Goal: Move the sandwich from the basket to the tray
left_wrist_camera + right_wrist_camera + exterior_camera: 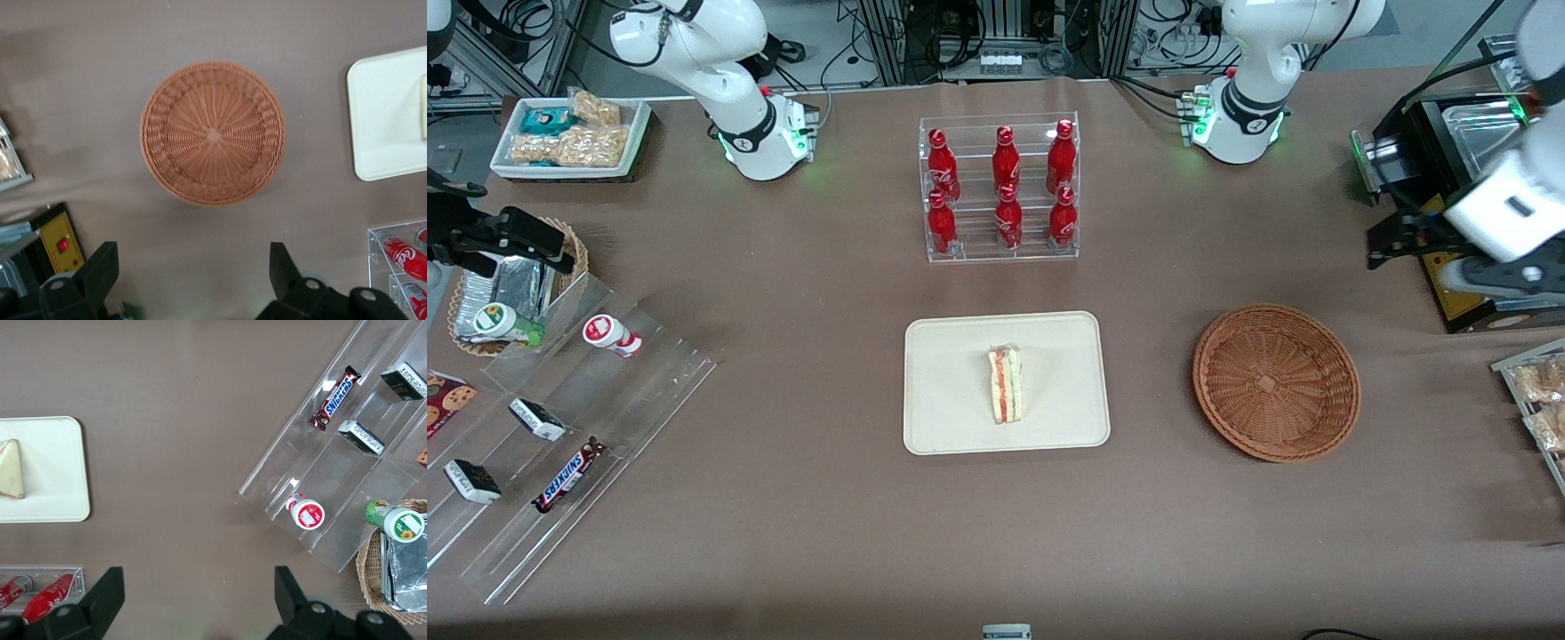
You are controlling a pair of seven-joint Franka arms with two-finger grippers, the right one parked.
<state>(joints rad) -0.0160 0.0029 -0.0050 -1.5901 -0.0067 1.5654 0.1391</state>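
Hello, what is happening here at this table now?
The sandwich lies on the tray, and the basket beside it holds nothing. The gripper hangs open above the table near the basket, gripping nothing. Judged by this, the move looks done.

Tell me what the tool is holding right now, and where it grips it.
Nothing. The tool is open and empty above the empty basket; the sandwich lies on the tray.

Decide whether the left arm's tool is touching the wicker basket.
Apart. In the left wrist view, the tool is open with bare tablecloth between its fingers and the empty basket; the sandwich lies on the tray.
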